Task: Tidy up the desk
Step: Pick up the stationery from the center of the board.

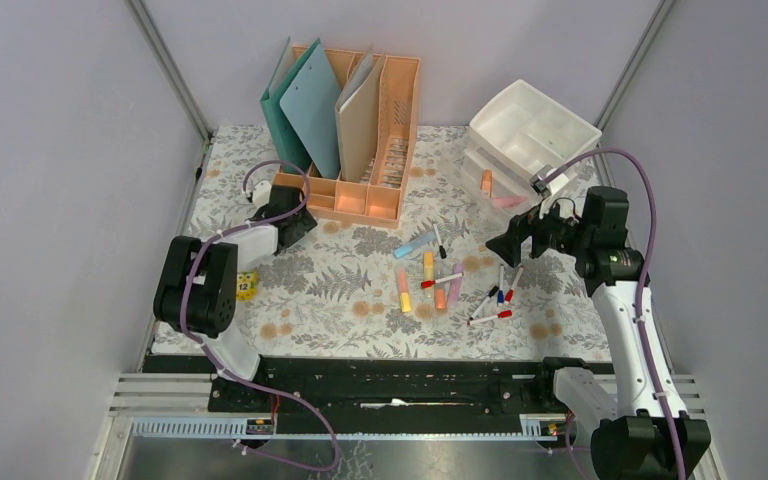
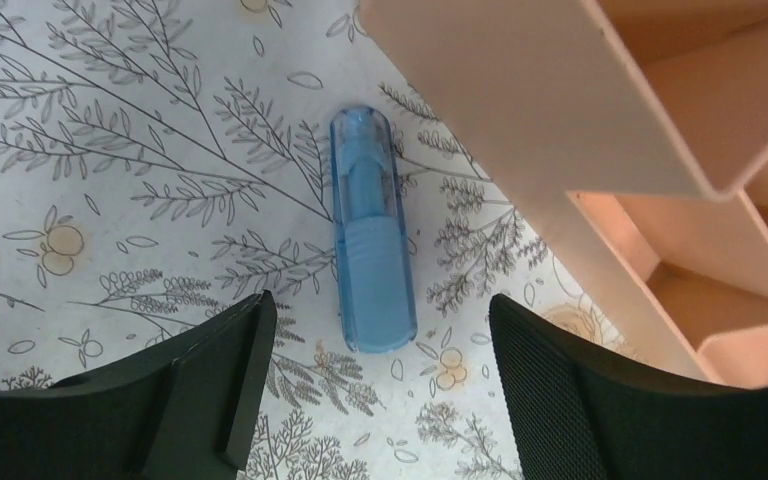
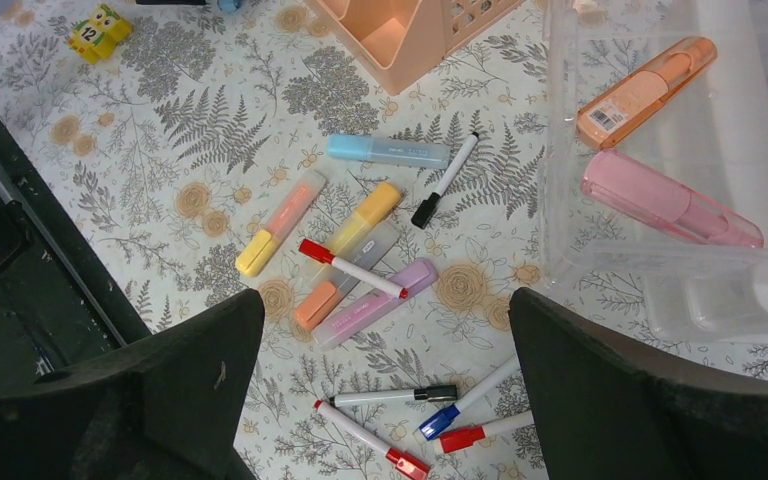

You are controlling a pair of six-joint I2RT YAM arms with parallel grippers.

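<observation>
— Surface [image 1: 350,300] lies under both arms, scattered with pens [image 1: 495,300]; which arm is nearer the blue highlighter [image 2: 370,250]?
— The left jaws, apart on either side, its long axis running between them, just beside the peach rack [image 2: 520,90]; right jaws apart too, well away

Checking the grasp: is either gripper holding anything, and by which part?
Nothing is held. The left gripper hangs open over a blue highlighter lying on the desk; the right gripper is open, empty.
</observation>
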